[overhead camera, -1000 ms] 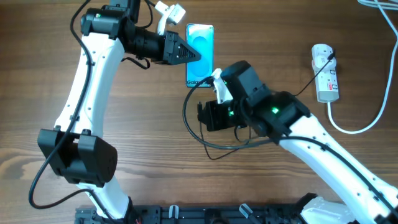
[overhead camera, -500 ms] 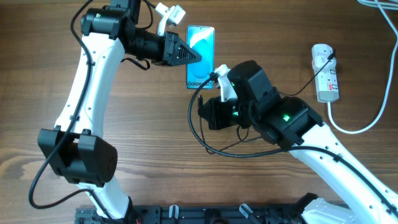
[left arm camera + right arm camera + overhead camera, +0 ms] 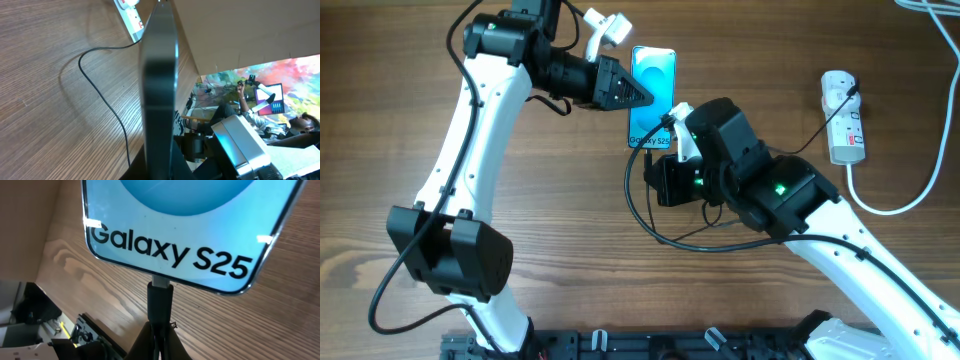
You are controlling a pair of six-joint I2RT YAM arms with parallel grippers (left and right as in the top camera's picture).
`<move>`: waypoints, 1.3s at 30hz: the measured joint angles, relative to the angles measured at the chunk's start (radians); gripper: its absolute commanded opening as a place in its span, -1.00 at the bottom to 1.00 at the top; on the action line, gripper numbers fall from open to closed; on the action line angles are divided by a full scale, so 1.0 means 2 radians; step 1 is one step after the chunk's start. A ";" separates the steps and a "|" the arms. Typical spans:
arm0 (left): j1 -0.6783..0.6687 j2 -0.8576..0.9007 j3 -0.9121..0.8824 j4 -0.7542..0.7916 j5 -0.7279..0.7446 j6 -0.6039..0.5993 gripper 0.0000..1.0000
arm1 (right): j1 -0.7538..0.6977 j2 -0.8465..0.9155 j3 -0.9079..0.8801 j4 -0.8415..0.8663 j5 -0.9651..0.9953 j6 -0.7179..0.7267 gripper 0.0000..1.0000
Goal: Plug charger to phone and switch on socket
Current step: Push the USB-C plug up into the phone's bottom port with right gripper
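Now, charger tip [image 3: 160, 296] at phone [image 3: 186, 225].

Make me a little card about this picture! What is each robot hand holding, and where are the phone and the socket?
left gripper: clamped on the phone
right gripper: holding the charger near its tip
charger tip: touching the phone's bottom edge; fully in, cannot tell
socket: on the table, apart from both arms, black plug in it

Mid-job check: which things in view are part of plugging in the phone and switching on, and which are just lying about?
In the job: flat smartphone with cyan lit screen, held by the left gripper; thin black charger cable, held by the right gripper; white oblong power strip.
Just there: strip's thick white lead; wooden table.
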 measured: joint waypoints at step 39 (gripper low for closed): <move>-0.011 0.000 0.000 0.013 -0.031 -0.027 -0.92 | 0.018 0.000 0.000 -0.009 0.059 0.009 -0.91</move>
